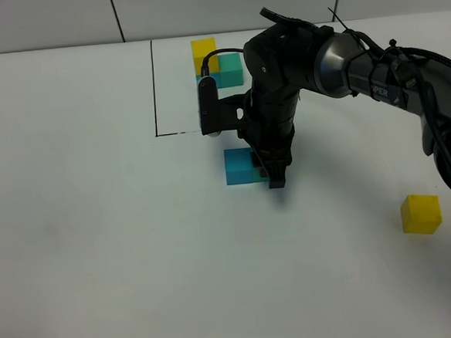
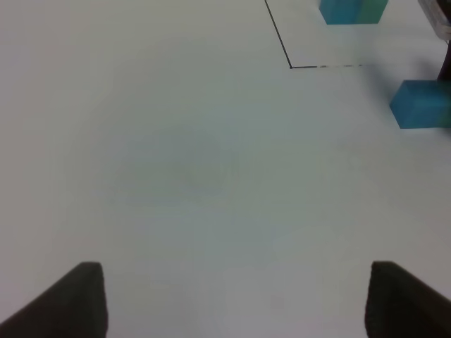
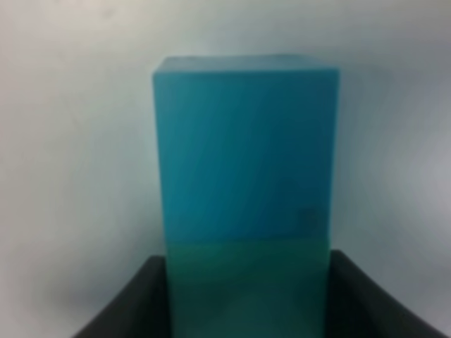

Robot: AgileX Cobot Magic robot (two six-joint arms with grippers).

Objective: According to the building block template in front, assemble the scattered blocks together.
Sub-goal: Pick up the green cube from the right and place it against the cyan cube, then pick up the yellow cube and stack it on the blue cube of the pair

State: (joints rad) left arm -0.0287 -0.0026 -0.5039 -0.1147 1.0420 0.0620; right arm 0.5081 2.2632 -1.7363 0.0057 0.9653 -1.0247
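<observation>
Two paired: blue block [image 1: 238, 166] and green block [image 3: 246, 296] touch mid-frame, right jaws gripping green; yellow block [image 1: 421, 214], lower right, unplaced; left jaws wide, empty.

Template [image 1: 217, 65] at back, right of marked line [image 1: 153, 89]. In front, one block [image 1: 239, 166] left of, seemingly touching, a second block [image 3: 246, 296]. Third block [image 1: 421, 213] far right, well apart.

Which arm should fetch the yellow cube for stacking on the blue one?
Right, probably. The yellow cube lies on that arm's side. The right gripper must first release the green cube beside the blue cube. The left gripper, jaws open, has no yellow cube in view.
</observation>
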